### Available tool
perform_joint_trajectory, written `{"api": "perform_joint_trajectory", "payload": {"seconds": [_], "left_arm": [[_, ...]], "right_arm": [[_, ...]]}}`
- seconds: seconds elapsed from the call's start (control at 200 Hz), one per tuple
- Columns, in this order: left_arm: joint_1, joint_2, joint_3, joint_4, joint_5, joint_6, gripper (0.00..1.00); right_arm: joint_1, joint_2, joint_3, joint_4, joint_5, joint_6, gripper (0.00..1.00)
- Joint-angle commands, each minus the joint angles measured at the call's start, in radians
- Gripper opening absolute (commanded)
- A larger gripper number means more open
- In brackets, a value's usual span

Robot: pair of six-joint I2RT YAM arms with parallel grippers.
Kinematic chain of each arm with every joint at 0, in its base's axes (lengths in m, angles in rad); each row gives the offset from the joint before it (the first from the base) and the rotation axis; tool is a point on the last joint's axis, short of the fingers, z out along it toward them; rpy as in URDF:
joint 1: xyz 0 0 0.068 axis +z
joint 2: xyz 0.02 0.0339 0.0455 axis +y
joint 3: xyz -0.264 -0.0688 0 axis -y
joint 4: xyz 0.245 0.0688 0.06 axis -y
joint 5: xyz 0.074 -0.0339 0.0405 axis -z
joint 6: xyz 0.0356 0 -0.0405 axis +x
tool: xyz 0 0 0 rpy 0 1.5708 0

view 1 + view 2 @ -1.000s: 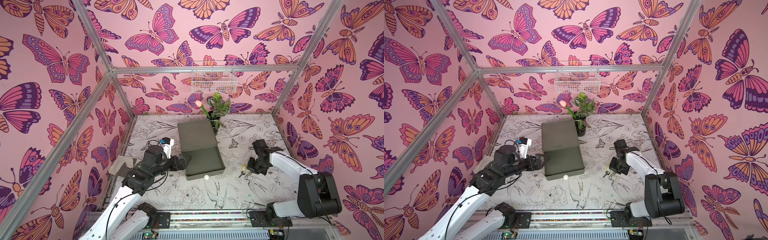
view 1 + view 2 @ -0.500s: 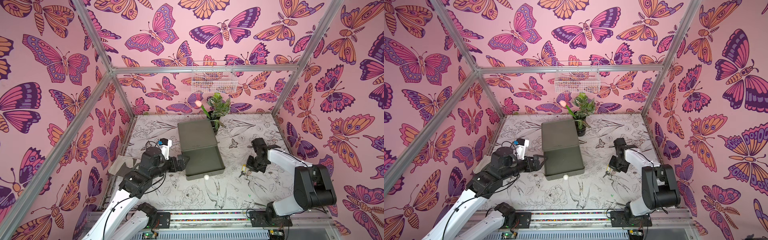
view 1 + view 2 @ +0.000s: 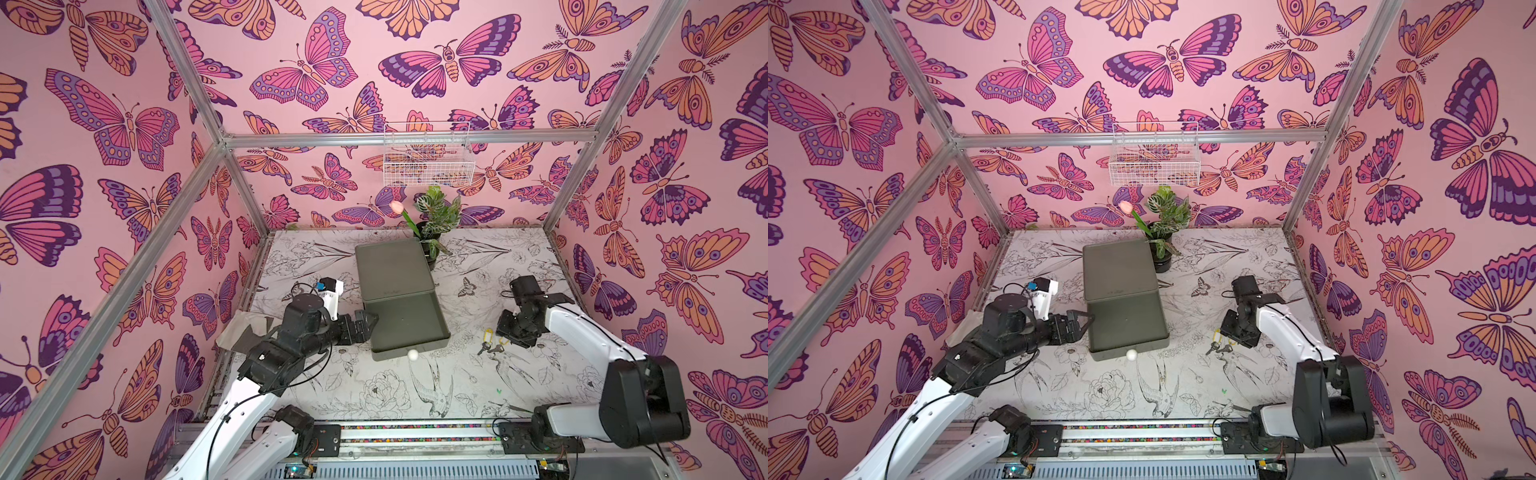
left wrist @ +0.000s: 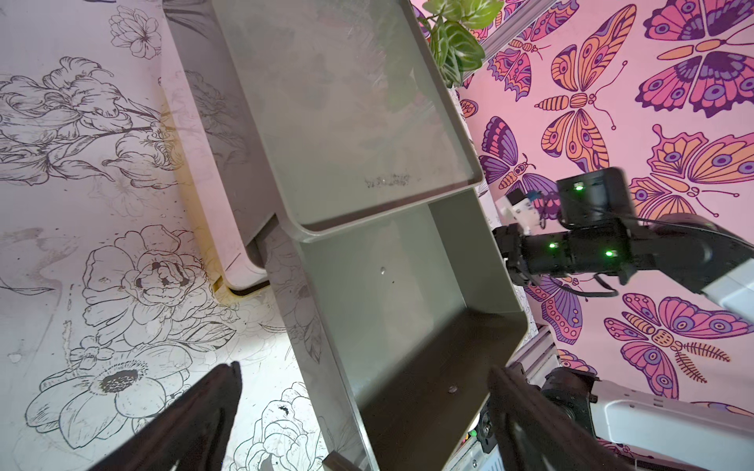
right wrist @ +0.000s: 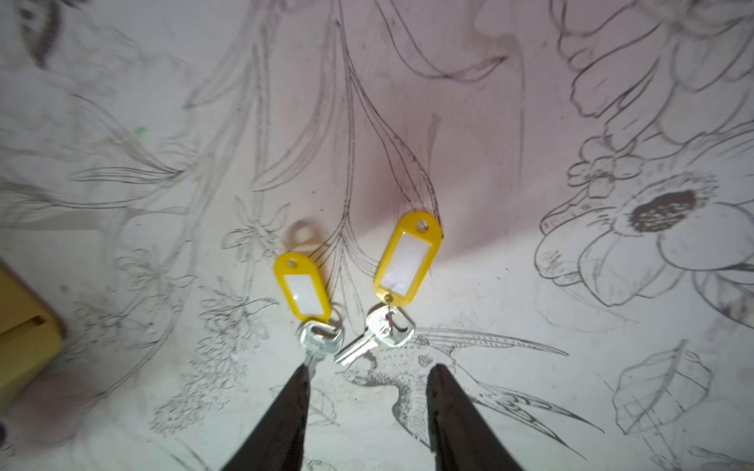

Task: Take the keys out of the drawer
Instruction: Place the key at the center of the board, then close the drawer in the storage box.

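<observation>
The olive-green drawer (image 3: 405, 326) (image 3: 1127, 328) stands pulled out of its box in both top views. In the left wrist view the drawer (image 4: 387, 310) has a bare floor. Two keys with yellow tags (image 3: 490, 341) (image 3: 1219, 343) lie on the table to its right. In the right wrist view the keys (image 5: 322, 342) (image 5: 383, 326) lie side by side, just beyond the fingertips. My right gripper (image 5: 369, 369) (image 3: 509, 336) hovers over them, open and holding nothing. At the drawer's left side, my left gripper (image 4: 365, 367) (image 3: 368, 322) is wide open, held well above the drawer with nothing between its fingers.
A white knob (image 3: 412, 354) sticks out of the drawer's front. Behind the box stands a potted plant with a pink tulip (image 3: 434, 220). A white wire basket (image 3: 428, 160) hangs on the back wall. A grey sheet (image 3: 239, 332) lies by the left wall.
My right gripper's jaws have parted over the yellow-tagged keys, which now lie free on the table, and its arm has swung a little. The left arm has barely shifted.
</observation>
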Motion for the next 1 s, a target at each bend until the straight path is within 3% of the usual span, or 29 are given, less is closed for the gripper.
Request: {"api": "perform_joint_trajectory", "payload": {"seconds": [0.0, 0.235, 0.32, 0.451, 0.546, 0.766, 0.996], "left_arm": [[0.015, 0.058, 0.097, -0.029, -0.009, 0.039, 1.00], [0.105, 0.248, 0.358, -0.060, 0.070, 0.088, 1.00], [0.136, 0.296, 0.424, -0.049, 0.092, 0.069, 1.00], [0.164, 0.395, 0.471, -0.001, 0.218, 0.005, 1.00], [0.173, 0.470, 0.481, 0.043, 0.330, -0.052, 1.00], [0.176, 0.580, 0.454, 0.144, 0.408, -0.119, 1.00], [0.184, 0.676, 0.422, 0.223, 0.460, -0.176, 1.00]], "right_arm": [[-0.005, -0.077, 0.087, -0.088, -0.046, -0.009, 0.50], [0.020, -0.217, 0.208, -0.148, -0.282, -0.018, 0.51], [0.040, -0.249, 0.245, -0.131, -0.396, 0.000, 0.51], [0.116, -0.245, 0.291, -0.117, -0.535, 0.017, 0.52], [0.238, -0.236, 0.332, -0.110, -0.535, 0.025, 0.52], [0.559, -0.226, 0.359, -0.090, -0.417, 0.057, 0.52], [0.738, -0.230, 0.235, -0.020, -0.341, 0.118, 0.52]]}}
